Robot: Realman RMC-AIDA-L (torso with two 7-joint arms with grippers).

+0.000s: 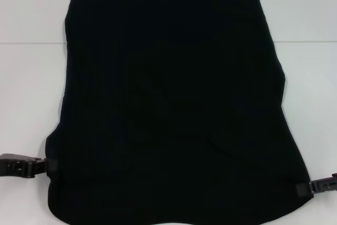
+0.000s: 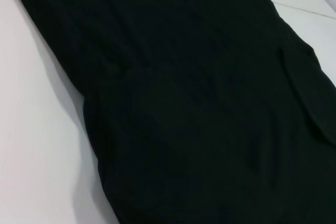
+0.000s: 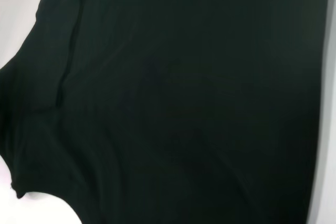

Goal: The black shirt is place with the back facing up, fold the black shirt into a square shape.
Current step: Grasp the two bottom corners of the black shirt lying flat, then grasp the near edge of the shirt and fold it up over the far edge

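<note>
The black shirt lies spread flat on the white table and fills most of the head view. It forms a tall rough rectangle with its sides tucked in. My left gripper reaches in low from the left and touches the shirt's left edge near the front corner. My right gripper comes in low from the right, its tip over the shirt's right front edge. The left wrist view shows the shirt beside bare table. The right wrist view is almost filled by the shirt.
White tabletop shows on both sides of the shirt and behind it. A seam line crosses the table at the back. The shirt's front edge runs out of the head view at the bottom.
</note>
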